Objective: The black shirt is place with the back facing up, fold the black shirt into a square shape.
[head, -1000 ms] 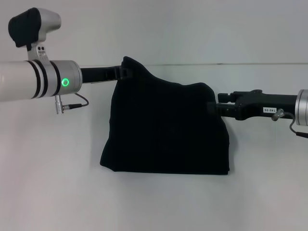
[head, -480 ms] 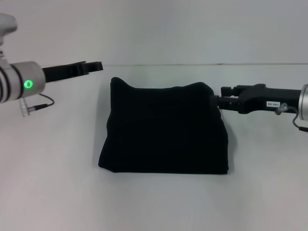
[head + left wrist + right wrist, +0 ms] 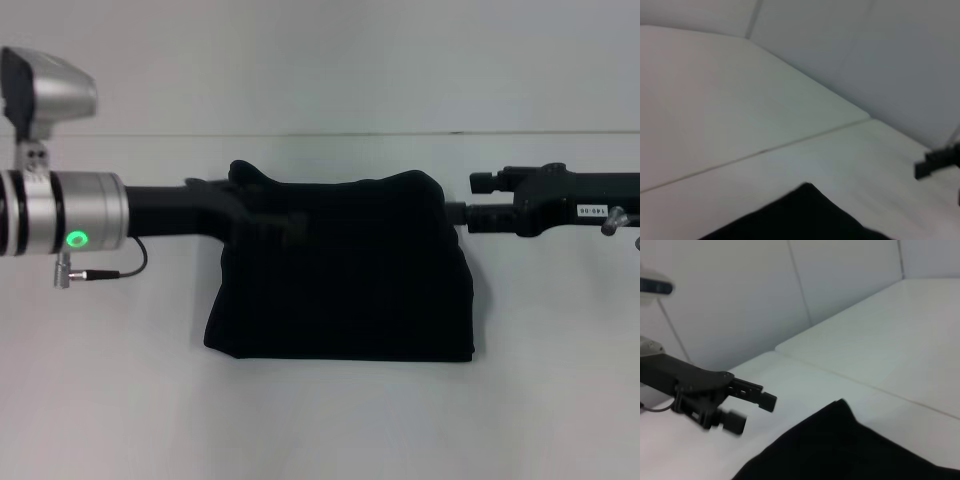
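The black shirt [image 3: 340,290] lies folded into a rough rectangle in the middle of the white table; it also shows in the left wrist view [image 3: 805,215] and the right wrist view [image 3: 850,450]. My left gripper [image 3: 285,225] reaches in from the left over the shirt's upper left part, black against black. The right wrist view shows this left gripper [image 3: 752,412] open, its two fingers apart with nothing between them. My right gripper [image 3: 458,213] hovers at the shirt's upper right corner, its tip just beside the cloth edge.
The white table [image 3: 320,420] runs on past a seam, and a pale wall [image 3: 320,60] rises farther back. A cable loops under the left wrist [image 3: 110,270].
The left arm let the lifted upper left corner drop, swung away left, then came back over the shirt's upper left. The right gripper drew slightly right from the corner.
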